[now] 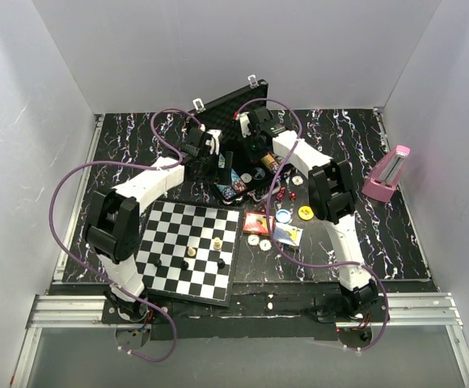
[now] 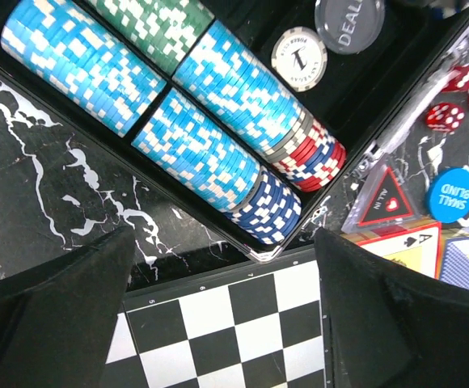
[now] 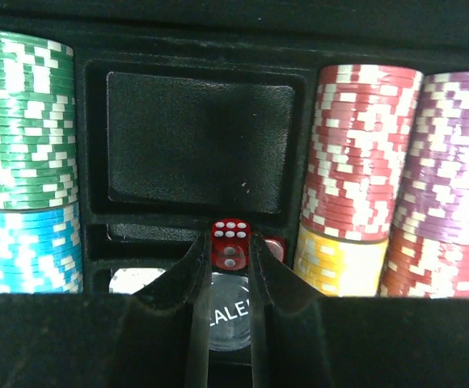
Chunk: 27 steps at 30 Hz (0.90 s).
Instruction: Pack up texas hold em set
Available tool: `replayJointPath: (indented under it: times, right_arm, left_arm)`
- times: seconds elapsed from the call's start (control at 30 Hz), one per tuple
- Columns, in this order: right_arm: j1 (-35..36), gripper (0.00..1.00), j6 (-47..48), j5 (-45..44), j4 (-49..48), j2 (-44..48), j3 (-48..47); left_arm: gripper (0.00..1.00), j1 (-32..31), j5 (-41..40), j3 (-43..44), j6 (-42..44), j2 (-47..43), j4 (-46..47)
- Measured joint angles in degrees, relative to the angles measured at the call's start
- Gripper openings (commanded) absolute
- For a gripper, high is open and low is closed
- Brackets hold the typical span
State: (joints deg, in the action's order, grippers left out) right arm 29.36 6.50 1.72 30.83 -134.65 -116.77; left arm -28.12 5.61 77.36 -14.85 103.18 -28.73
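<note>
The black briefcase (image 1: 233, 103) lies open at the back of the table. Rows of light blue chips (image 2: 192, 148), green chips (image 3: 24, 113), red chips (image 3: 362, 152) and purple chips (image 3: 453, 153) fill its slots. My right gripper (image 3: 229, 259) hangs inside the case, shut on a red die (image 3: 230, 240), above a clear dealer button (image 3: 231, 314). Another die (image 3: 276, 246) sits just to the right of it. My left gripper (image 2: 222, 311) is open and holds nothing, over the chessboard edge beside the case's near corner. Loose red dice (image 2: 447, 115), a blue button (image 2: 453, 194) and card decks (image 2: 398, 246) lie on the table.
A chessboard (image 1: 190, 246) with a few pieces lies front left of the case. A pink metronome (image 1: 386, 174) stands at the right. A yellow button (image 1: 306, 212), white buttons (image 1: 253, 240) and an all-in triangle (image 2: 384, 202) lie between the arms. White walls close in the table.
</note>
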Motion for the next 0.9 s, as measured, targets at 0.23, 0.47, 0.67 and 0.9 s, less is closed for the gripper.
replayJointPath:
  times: [0.23, 0.47, 0.67, 0.9]
  right_arm:
    - [0.13, 0.01, 1.55, 0.83, 1.77, -2.21, -2.97]
    - [0.39, 0.01, 2.54, 0.15, 2.78, -2.62, -3.85]
    - [1.09, 0.01, 2.95, -1.29, 3.13, -2.60, -3.78]
    - [1.66, 0.01, 2.91, -2.67, 5.25, -2.60, -3.58]
  left_arm:
    - [0.98, 1.40, 1.38, -0.07, -0.74, -3.76, 1.53]
    - [0.98, 2.62, 1.57, -1.40, -0.79, -7.19, 3.58]
    - [0.98, 3.32, 1.77, -2.19, -0.81, -7.23, 3.76]
    - [0.98, 3.32, 2.14, -2.80, -0.81, -7.23, 3.93]
